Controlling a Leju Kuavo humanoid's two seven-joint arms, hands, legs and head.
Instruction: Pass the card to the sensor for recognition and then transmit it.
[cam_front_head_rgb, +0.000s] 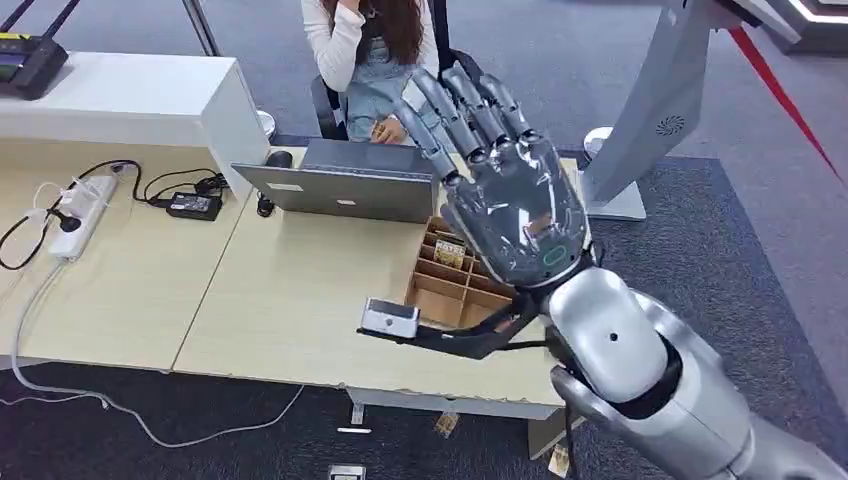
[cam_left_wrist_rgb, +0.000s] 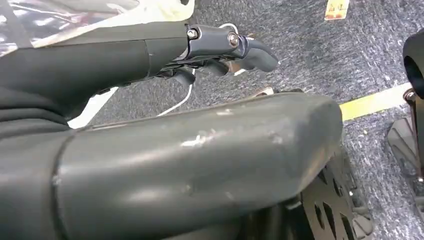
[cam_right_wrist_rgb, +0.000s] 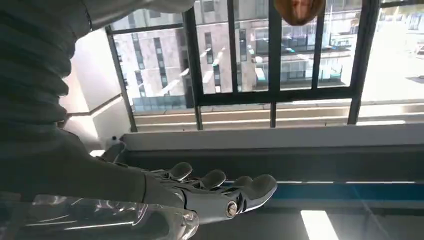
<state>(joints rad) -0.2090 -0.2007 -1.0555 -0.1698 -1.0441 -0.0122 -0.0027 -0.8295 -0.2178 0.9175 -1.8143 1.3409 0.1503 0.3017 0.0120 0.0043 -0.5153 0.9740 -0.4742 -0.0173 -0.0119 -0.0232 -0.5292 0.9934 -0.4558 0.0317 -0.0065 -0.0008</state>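
A: Is the right hand (cam_front_head_rgb: 515, 205) holding a card?
B: No, fingers spread, empty. Cards (cam_front_head_rgb: 449, 252) sit in the box (cam_front_head_rgb: 450, 290) below its fingertips.
A: Left hand (cam_left_wrist_rgb: 220, 50)?
B: Hanging, fingers extended, empty. Nothing looks done yet.

On the worktop (cam_front_head_rgb: 290, 300) a laptop (cam_front_head_rgb: 340, 185) sits at the far edge, a person (cam_front_head_rgb: 375, 60) seated behind it. Just right of the laptop lies a divided box (cam_front_head_rgb: 450, 285). A power strip (cam_front_head_rgb: 80, 210) lies far left.
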